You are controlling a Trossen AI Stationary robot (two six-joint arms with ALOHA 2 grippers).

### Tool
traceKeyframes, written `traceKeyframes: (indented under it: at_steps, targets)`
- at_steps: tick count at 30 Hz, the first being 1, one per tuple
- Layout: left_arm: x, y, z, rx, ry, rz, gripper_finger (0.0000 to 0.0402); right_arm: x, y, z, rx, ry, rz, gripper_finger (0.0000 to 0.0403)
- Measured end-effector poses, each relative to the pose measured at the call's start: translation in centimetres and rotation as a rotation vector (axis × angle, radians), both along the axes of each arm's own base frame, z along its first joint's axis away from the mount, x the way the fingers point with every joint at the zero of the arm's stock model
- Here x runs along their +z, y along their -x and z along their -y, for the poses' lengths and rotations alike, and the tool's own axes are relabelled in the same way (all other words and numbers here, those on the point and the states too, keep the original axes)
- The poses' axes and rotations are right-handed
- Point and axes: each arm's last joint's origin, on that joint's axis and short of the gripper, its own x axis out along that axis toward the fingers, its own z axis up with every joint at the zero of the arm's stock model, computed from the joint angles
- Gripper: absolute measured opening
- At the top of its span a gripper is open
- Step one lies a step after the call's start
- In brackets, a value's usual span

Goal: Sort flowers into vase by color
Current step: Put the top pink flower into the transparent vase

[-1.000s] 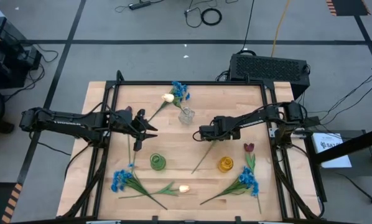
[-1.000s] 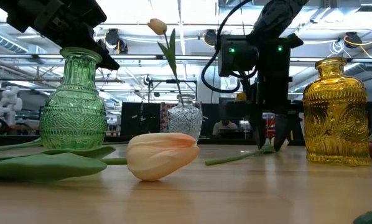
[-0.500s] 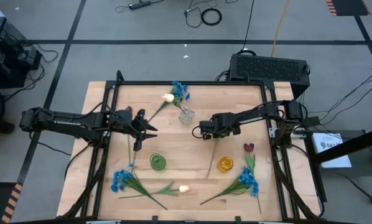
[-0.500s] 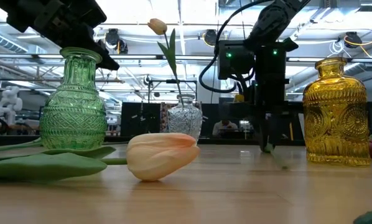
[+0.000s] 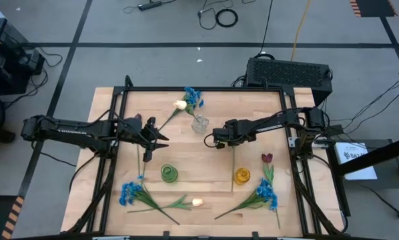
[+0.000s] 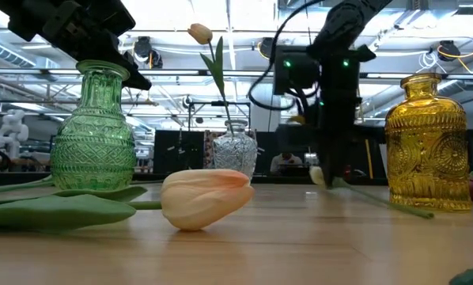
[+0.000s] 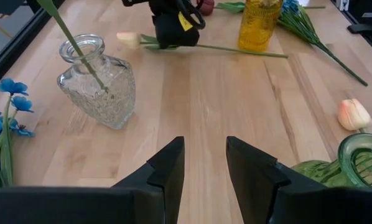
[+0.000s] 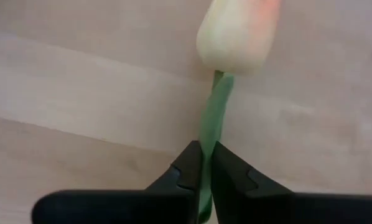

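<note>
High view says I'm barely started: only the clear vase [image 5: 199,124] has flowers. My right gripper [image 8: 206,163] is pinching a cream-peach tulip [image 8: 239,34] by its stem just beside that vase. Left gripper [image 7: 204,163] waits spread. Remaining flowers lie near the green vase, yellow vase and clear vase.

Three vases [image 5: 199,124] mid-table; flowers [image 5: 136,195] along near edge.
</note>
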Motion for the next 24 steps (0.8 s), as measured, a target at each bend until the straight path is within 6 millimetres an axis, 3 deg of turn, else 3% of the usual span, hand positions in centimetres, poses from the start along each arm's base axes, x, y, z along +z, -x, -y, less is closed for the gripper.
traceKeyframes:
  at_steps: [6,13,24]
  targets:
    - [0.0,0.0,0.0,0.000,0.001,0.000,0.0125,2.7,-2.0,0.3,0.075,0.065,0.065,0.0018]
    - [0.0,0.0,0.0,0.000,0.001,0.000,0.0125,7.8,-4.4,0.7,0.153,0.185,0.136,0.0018]
    - [0.0,0.0,0.0,-0.001,0.000,0.001,0.0125,15.9,-5.1,0.9,0.204,0.343,0.147,0.0018]
